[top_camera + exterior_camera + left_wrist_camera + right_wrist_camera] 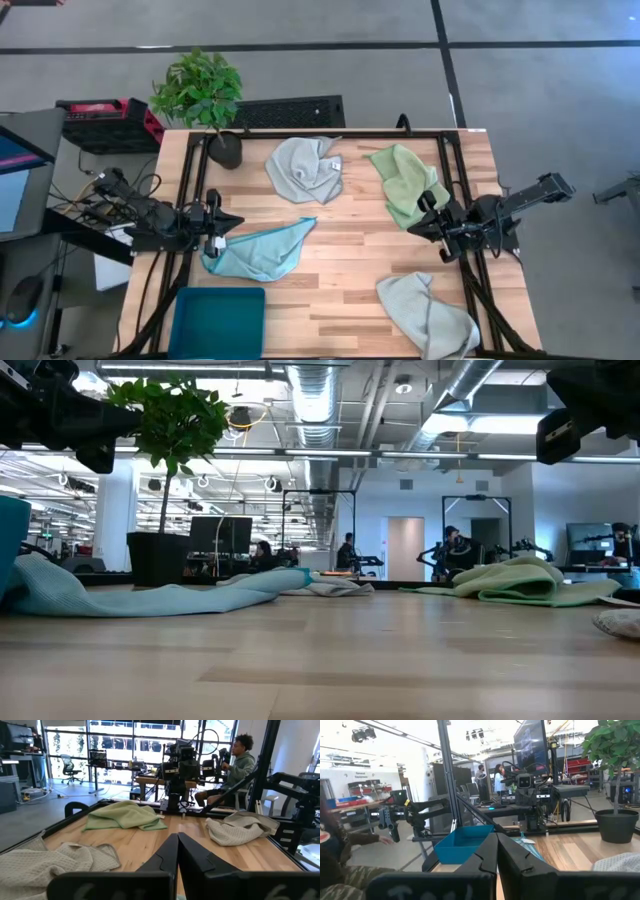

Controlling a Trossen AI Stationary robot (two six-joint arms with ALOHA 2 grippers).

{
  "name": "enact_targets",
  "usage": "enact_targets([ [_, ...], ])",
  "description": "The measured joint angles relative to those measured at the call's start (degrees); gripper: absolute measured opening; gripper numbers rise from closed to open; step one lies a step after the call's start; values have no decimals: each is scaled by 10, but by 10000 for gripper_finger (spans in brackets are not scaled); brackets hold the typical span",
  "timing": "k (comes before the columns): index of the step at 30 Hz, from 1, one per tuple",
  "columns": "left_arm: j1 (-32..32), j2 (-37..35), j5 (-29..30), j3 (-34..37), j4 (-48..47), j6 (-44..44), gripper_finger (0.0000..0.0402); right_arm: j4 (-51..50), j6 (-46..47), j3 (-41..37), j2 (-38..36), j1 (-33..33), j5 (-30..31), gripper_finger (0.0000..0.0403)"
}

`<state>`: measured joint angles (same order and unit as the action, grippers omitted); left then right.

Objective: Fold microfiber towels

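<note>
**Q:** Briefly, why were all four towels loose on the table?

**A:** No fold had begun. My left gripper (228,222) sat shut and empty at the table's left edge, just beside the blue towel (262,250). My right gripper (424,222) waited closed near the green towel (404,180). One grey towel (305,168) lay by the plant (200,92), the other grey towel (428,312) at the near right, each crumpled for separate handling.

Bright, even light falls from overhead ceiling fixtures (300,455), with daylight glaring through tall windows (125,740) beyond. The pale wooden slatted tabletop (350,260) shows only soft shadows. Nearby, the floor-level foreground blurs, and the dark gripper fingers (165,860) look soft.
</note>
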<state>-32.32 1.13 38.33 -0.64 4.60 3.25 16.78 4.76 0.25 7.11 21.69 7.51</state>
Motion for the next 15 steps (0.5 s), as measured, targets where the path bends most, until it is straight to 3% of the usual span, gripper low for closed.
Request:
enact_targets([
  [4,0,0,0,0,0,0,0,19,79,0,0,4,-11,31],
  [9,0,0,0,0,0,0,0,36,-35,15,0,15,-142,31],
  [15,0,0,0,0,0,0,0,31,-134,51,0,41,-162,31],
])
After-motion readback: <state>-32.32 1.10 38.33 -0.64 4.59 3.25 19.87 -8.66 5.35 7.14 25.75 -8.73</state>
